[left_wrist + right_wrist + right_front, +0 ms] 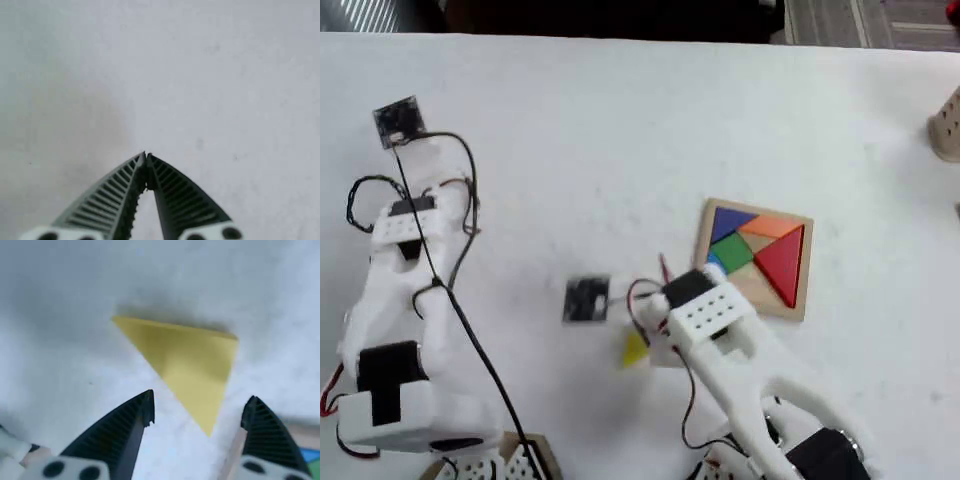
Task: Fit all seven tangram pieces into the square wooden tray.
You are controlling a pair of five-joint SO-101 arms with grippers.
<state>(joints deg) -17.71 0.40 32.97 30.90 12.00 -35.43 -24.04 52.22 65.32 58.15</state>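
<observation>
Probably the yellow triangle (186,363) is light, stiff and thin, so we judge our right gripper (200,396), wide open and empty, must pinch its two edges.

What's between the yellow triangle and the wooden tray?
The right arm: in the high view its wrist sits over the table between the yellow triangle and the wooden tray.
</observation>
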